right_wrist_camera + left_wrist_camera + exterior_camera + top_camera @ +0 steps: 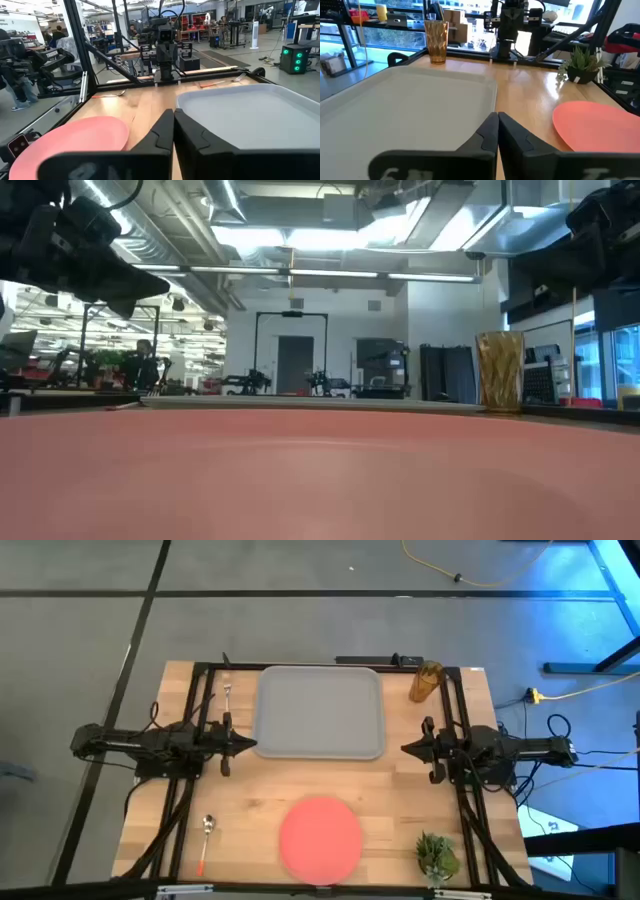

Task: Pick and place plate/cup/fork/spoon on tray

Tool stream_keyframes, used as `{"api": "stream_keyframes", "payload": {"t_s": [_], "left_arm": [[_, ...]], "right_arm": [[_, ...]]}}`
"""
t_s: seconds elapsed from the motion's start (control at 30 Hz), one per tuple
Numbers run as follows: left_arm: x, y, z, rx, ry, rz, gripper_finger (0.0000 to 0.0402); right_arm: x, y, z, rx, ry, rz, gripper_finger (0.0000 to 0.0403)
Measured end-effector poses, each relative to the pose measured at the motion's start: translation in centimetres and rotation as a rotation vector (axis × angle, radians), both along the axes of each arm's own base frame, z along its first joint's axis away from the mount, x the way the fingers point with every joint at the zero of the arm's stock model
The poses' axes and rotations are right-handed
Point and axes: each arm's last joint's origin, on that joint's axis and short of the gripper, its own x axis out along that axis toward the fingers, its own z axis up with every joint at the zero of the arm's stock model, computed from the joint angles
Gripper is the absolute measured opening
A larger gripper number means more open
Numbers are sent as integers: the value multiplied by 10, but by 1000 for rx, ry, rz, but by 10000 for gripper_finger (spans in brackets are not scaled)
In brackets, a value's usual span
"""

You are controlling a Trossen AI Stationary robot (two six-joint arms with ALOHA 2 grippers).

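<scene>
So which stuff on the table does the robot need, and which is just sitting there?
Needed: tray, plate, cup, fork, spoon.
Just there: small green plant, black bar behind the tray.

Plate (pixel 320 480) across the low view's bottom half, its edges cut off.

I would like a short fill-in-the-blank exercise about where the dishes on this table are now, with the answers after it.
1. The tray has ______ lying on it.
2. The cup stands on the table beside the tray, on the side of the ______ arm.
3. The spoon lies on the wood on the ______ arm's side of the plate.
4. The fork lies next to the tray, close to the left end effector, whose fingers are ______.

Answers: nothing; right; left; shut
</scene>
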Motion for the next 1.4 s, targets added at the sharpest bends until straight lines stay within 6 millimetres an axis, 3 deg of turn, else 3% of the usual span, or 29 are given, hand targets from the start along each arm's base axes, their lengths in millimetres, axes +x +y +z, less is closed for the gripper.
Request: {"api": "stream_keyframes", "payload": {"t_s": [1.2, 1.4], "left_arm": [[0, 0, 0, 1, 0, 0, 0], [0, 2, 0, 308, 41, 41, 0]], "right_arm": [[0, 0, 0, 0, 0, 0, 12], [0, 0, 0, 0, 0, -1, 12]]}}
